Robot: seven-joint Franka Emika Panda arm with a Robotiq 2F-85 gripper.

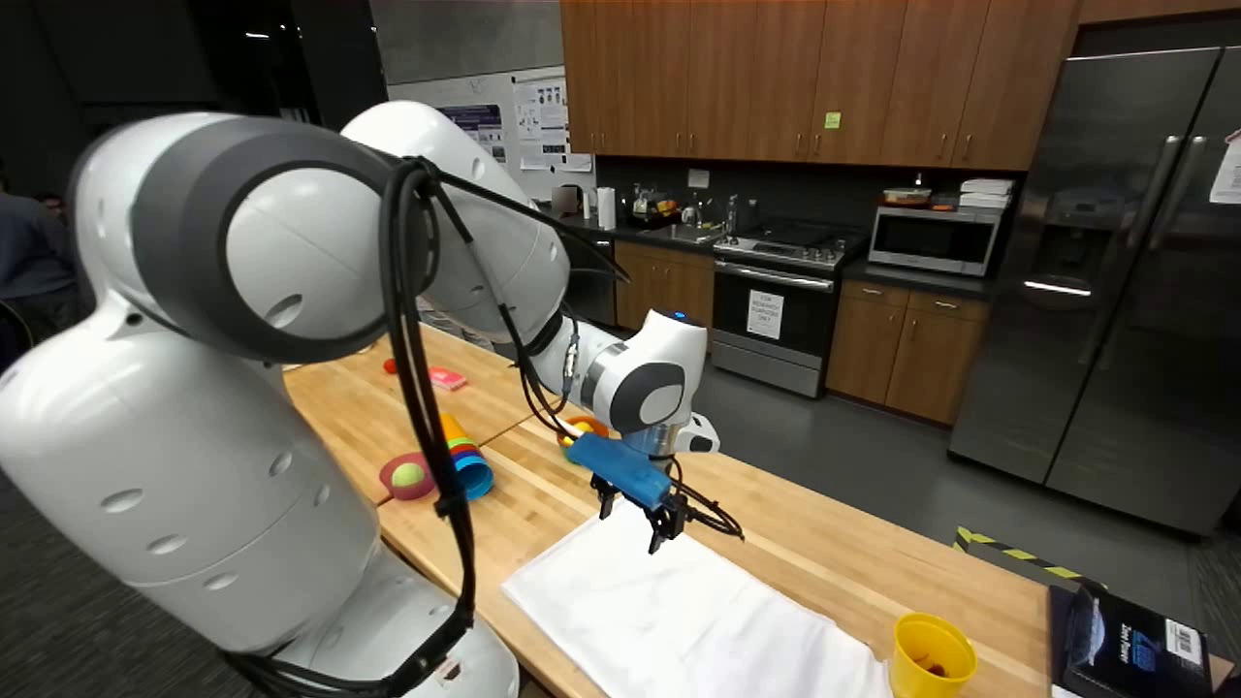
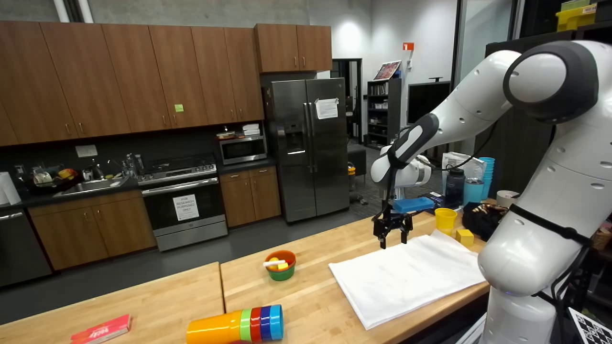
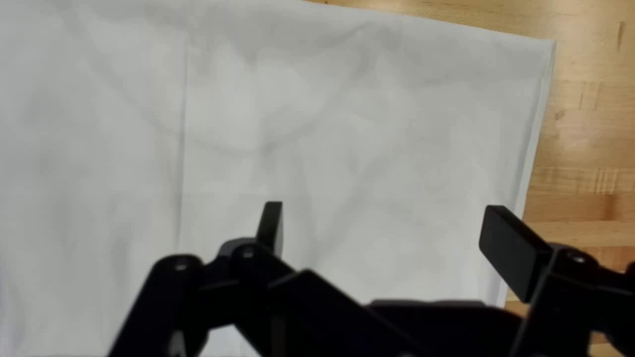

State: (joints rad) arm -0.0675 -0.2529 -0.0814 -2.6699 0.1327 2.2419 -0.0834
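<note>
Hand [image 2: 394,242] hanging above a white cloth [image 2: 406,274], toward one border of it; nothing between its fingers [image 3: 513,250], which stand wide apart. No contact with the cloth visible in both exterior views, though height above it is hard to judge.

Cloth lies spread on the bench [image 2: 311,306], mostly flat, shallow creases across it. Wrist view: one finger over the white field, its partner overlapping the side border, wood beyond. Doubled line along that border; hem or folded layer, cannot tell. One corner of the cloth shows at upper right of the same view.

Step, as I judge it: positioning with a free hand, border of the cloth lined up under the fingers, no grip made. Any grip from here would call for lowering close to the bench, tips set about the border or a raised crease, then drawing the fingers together. Thin, flat fabric likely offers little to pinch; sliding off the surface seems the chief risk. Shifting toward the corner might give a surer hold.

Round about: yellow cup [image 2: 445,224] upright at the cloth's end, touching or just beside, cannot tell; yellow block [image 2: 464,238] near it. Well apart, toward the opposite end: orange-and-green bowl [image 2: 281,275] with small pieces inside, stack of cups [image 2: 215,328] on its side, and, in an exterior view, pink bowl [image 1: 405,493] holding a yellow-green ball [image 1: 407,475].
</note>
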